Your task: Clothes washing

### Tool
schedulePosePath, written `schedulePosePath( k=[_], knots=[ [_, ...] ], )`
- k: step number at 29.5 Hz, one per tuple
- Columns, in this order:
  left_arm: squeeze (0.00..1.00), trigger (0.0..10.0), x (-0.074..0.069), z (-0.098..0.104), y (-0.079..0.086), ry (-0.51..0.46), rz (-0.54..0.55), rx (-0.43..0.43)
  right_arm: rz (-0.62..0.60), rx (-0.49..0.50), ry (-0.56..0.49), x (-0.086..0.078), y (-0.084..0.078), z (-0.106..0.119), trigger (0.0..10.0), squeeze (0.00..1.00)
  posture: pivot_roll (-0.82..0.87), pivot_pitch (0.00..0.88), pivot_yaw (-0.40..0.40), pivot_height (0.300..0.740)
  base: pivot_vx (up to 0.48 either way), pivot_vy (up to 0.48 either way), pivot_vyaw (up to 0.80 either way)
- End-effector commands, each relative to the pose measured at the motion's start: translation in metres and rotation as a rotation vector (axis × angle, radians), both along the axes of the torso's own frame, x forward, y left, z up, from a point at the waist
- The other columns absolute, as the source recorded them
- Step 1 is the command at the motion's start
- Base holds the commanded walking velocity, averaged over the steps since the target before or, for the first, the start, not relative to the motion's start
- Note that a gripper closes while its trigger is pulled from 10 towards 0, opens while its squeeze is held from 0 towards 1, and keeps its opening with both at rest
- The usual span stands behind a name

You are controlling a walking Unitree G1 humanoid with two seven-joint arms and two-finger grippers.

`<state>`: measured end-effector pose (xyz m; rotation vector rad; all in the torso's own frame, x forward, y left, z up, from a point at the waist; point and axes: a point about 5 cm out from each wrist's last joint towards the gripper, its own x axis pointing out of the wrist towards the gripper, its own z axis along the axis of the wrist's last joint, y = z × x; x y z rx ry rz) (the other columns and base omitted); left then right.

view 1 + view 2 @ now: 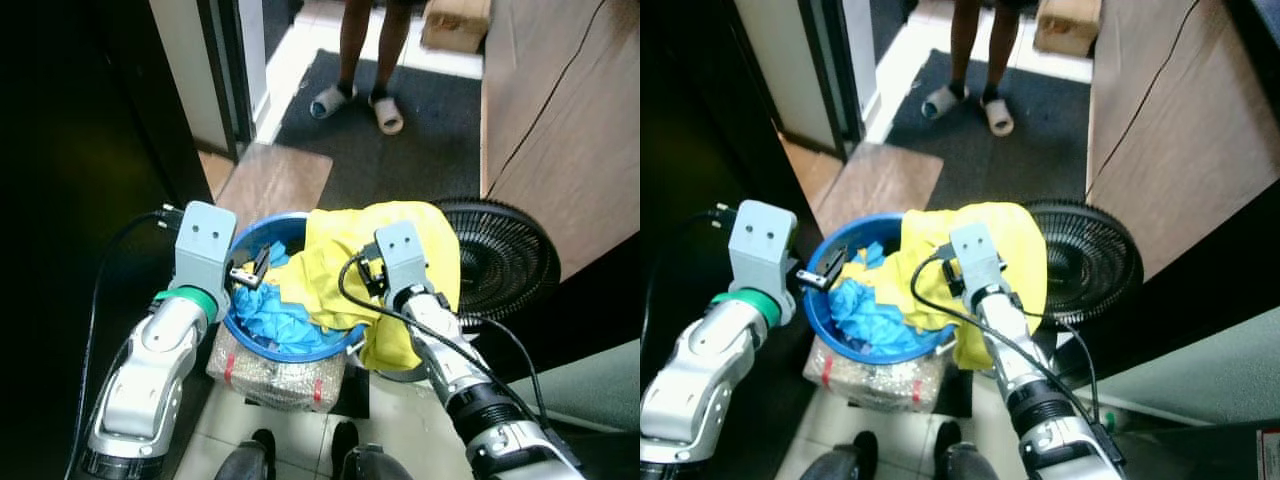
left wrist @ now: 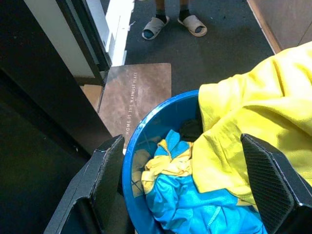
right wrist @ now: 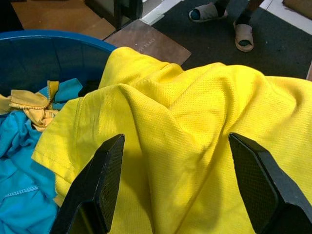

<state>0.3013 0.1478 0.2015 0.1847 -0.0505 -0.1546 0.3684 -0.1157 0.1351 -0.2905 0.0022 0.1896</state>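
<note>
Laundry sits unsorted in a round blue plastic basin [image 1: 245, 330] that rests on a bubble-wrapped package on the tiled floor, seen from the head cameras; a yellow mesh-knit shirt [image 1: 400, 240] spills over the basin's right rim toward a black wire-grille fan [image 1: 505, 255], while a crumpled blue garment [image 1: 270, 315] lies inside. By the look of it the washing has barely begun: no machine is visible and nothing is lifted out. A person's sandalled feet [image 1: 355, 105] stand on a dark mat beyond.

From the left wrist, the left gripper [image 2: 195, 180] hangs above the basin's left rim, its ribbed black fingers [image 2: 109, 170] spread wide and holding nothing; a brown doormat [image 2: 136, 95] with printed lettering lies past the basin.

From the right wrist, the right gripper [image 3: 175, 180] is poised over the shirt's soft folds, fingers [image 3: 109, 170] wide apart either side of a ridge of cloth, not yet pinching it. A tangle of yellow-trimmed fabric lies beside the blue.
</note>
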Motion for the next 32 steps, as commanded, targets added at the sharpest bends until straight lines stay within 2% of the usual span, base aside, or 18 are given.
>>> schedulePosePath(
  k=[1, 5, 6, 17, 18, 25, 26, 27, 28, 32],
  knots=[
    [0.00, 10.0, -0.003, -0.003, 0.000, 0.016, 0.002, 0.009, 0.003, 0.007, 0.026, -0.003, 0.000, -0.008, 10.0, 1.00, 0.19, 0.396, 0.031, 0.740, 0.000, 0.000, 0.00],
    [0.00, 10.0, -0.003, -0.003, 0.000, 0.016, 0.002, 0.009, 0.003, 0.007, 0.026, -0.003, 0.000, -0.008, 10.0, 1.00, 0.19, 0.396, 0.031, 0.740, 0.000, 0.000, 0.00],
    [0.00, 10.0, -0.006, -0.002, 0.000, 0.028, 0.001, 0.019, -0.001, -0.012, 0.043, -0.002, -0.002, -0.011, 10.0, 1.00, 0.20, 0.515, 0.042, 0.740, 0.000, 0.000, 0.00],
    [0.00, 10.0, -0.020, -0.003, 0.007, 0.073, 0.023, 0.046, -0.002, -0.067, 0.113, 0.002, 0.000, -0.026, 10.0, 1.00, 0.24, 0.568, 0.041, 0.740, 0.000, 0.000, 0.00],
    [0.00, 10.0, -0.021, -0.003, 0.008, 0.080, 0.029, 0.048, -0.005, -0.081, 0.125, 0.003, -0.001, -0.028, 10.0, 0.00, 0.24, 0.569, 0.040, 0.740, 0.000, 0.000, 0.00],
    [0.00, 10.0, -0.023, -0.004, 0.008, 0.093, 0.041, 0.049, -0.043, -0.137, 0.176, 0.001, -0.007, -0.039, 10.0, 0.00, 0.23, 0.567, 0.034, 0.740, 0.000, 0.000, 0.00],
    [0.00, 10.0, -0.024, -0.004, 0.007, 0.094, 0.041, 0.048, -0.065, -0.152, 0.200, 0.000, -0.011, -0.043, 3.6, 0.00, 0.24, 0.556, 0.032, 0.740, 0.000, 0.000, 0.00],
    [0.00, 10.0, -0.024, -0.004, 0.007, 0.094, 0.041, 0.048, -0.065, -0.152, 0.200, 0.000, -0.011, -0.043, 3.6, 0.00, 0.24, 0.556, 0.032, 0.740, 0.000, 0.000, 0.00],
    [0.00, 10.0, -0.024, -0.004, 0.006, 0.095, 0.041, 0.047, -0.079, -0.152, 0.217, -0.001, -0.014, -0.047, 0.0, 0.00, 0.24, 0.554, 0.033, 0.740, 0.000, 0.000, 0.00],
    [0.00, 10.0, -0.023, -0.004, 0.006, 0.096, 0.042, 0.045, -0.112, -0.142, 0.237, -0.003, -0.021, -0.051, 0.0, 0.00, 0.23, 0.546, 0.034, 0.740, 0.000, 0.000, 0.00]
  ],
)
